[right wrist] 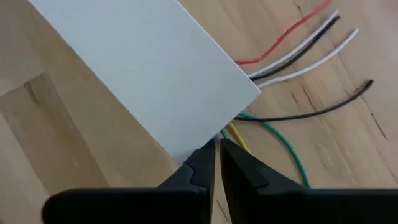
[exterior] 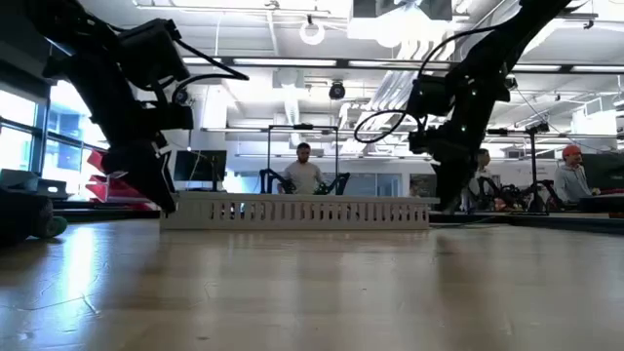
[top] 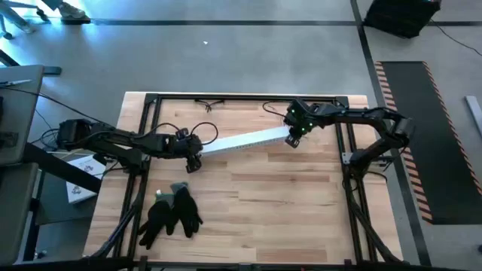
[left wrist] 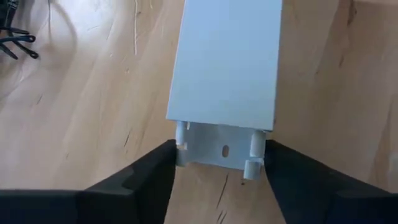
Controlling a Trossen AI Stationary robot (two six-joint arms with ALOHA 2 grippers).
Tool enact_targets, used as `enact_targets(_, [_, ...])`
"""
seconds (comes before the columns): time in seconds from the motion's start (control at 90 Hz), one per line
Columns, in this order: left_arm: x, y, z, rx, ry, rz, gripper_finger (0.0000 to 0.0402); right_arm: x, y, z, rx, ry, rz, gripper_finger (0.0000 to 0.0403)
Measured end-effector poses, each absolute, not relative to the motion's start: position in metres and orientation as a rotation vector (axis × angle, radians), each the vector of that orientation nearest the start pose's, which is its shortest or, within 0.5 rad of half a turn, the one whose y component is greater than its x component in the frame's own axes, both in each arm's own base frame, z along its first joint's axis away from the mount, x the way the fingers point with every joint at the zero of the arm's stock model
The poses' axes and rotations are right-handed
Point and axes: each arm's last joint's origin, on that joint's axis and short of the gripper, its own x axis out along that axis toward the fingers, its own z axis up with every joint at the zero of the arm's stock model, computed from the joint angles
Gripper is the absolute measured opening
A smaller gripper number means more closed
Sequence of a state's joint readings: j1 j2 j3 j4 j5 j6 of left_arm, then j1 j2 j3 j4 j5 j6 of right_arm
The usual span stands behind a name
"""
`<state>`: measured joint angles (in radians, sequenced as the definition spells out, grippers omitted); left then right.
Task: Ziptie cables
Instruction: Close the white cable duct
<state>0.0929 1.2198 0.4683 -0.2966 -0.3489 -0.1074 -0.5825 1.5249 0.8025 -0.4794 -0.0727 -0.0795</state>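
Lying across the middle of the wooden table [top: 286, 196], the long white slotted channel [top: 245, 141] runs from about eight o'clock, at the left arm, to two o'clock, at the right arm, in the high view. The cables [right wrist: 292, 56] come out of its two-o'clock end and fan onward over the wood: red, black, white and another black strand, with a green one and a yellow one emerging right at the channel's corner. How far they run inside the covered channel cannot be told. The left gripper [left wrist: 221, 171] has its fingers spread, one on each side of the channel's open end, close to its walls. The right gripper [right wrist: 217, 155] is at the other end, fingers pressed nearly together at the channel's corner by the yellow strand; whether they pinch it is unclear. A pair of black gloves [top: 172, 212] lies toward seven o'clock.
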Motion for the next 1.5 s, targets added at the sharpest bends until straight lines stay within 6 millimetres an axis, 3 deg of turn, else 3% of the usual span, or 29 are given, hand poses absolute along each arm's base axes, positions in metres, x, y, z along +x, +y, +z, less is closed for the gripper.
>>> enact_targets(0.356, [0.199, 0.029, 0.139, 0.053, 1.043, 0.467, 0.0209, 0.234, -0.135, 0.161, 0.258, 1.127, -0.335, 0.0011])
enact_targets(0.744, [0.201, 0.028, 0.140, 0.036, 1.023, 0.443, 0.0209, 0.217, -0.146, 0.162, 0.269, 1.232, -0.467, 0.0011])
enact_targets(1.033, [0.198, 0.029, 0.139, 0.059, 1.044, 0.475, 0.0209, 0.237, -0.147, 0.159, 0.331, 1.061, -0.425, 0.0011])
enact_targets(1.5, [0.199, 0.029, 0.140, 0.051, 1.056, 0.484, 0.0209, 0.242, -0.148, 0.162, 0.307, 1.078, -0.424, 0.0011])
